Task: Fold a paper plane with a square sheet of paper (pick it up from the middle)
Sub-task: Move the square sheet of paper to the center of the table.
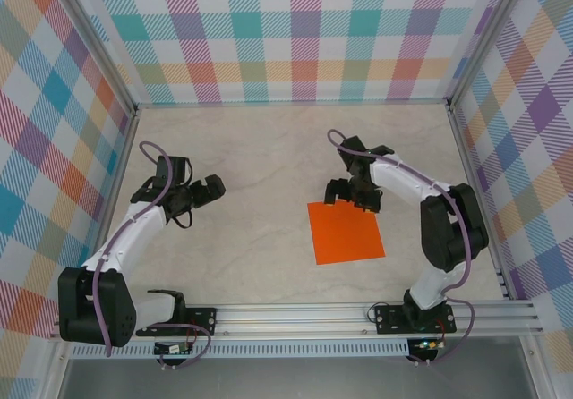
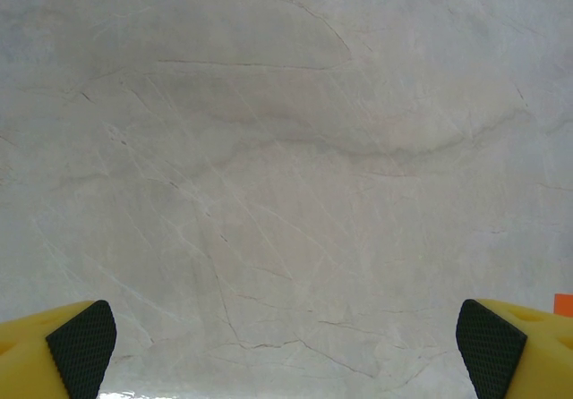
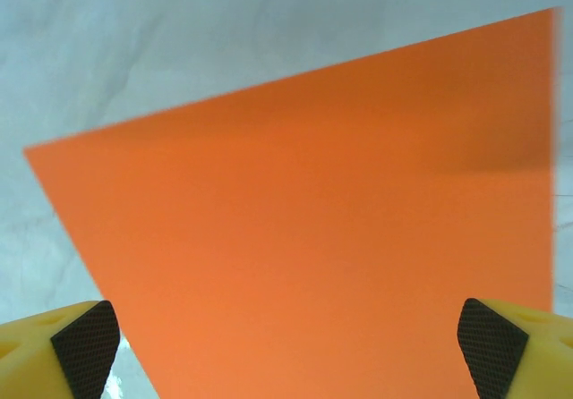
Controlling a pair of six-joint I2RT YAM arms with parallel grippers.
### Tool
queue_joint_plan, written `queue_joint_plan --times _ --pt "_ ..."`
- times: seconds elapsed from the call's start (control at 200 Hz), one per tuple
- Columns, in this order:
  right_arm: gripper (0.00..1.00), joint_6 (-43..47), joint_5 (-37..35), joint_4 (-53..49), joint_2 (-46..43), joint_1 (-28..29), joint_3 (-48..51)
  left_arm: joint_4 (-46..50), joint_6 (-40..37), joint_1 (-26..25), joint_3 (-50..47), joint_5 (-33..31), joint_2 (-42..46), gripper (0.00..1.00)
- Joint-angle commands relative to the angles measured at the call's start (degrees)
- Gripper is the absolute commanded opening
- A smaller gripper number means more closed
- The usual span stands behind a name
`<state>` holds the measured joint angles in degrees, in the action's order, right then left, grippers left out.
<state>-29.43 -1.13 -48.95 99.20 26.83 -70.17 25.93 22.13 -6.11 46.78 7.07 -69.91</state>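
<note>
One square sheet of paper [image 1: 346,232], below spread right fingers [image 3: 82,345]

No readable text
No lettering, label, brand, number or sign is legible in any view.

Pale marbled table [image 1: 260,148] is bearing one item. Square sheet of paper [image 1: 346,233] is lying flat, its far edge under the right gripper [image 1: 351,197], well apart from the left gripper [image 1: 204,193].
</note>
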Motion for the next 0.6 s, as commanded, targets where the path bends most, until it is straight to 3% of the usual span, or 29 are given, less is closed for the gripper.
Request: queue_joint_plan --times 0.0,0.595 --pt "1.00 7.0 3.4 -2.1 1.2 3.1 1.8 1.2 1.7 -1.0 0.9 1.7 -0.2 1.00" --pt "0.97 5.5 -1.1 -0.6 8.7 4.2 2.2 1.7 3.0 -2.7 0.4 0.8 -0.3 1.00"
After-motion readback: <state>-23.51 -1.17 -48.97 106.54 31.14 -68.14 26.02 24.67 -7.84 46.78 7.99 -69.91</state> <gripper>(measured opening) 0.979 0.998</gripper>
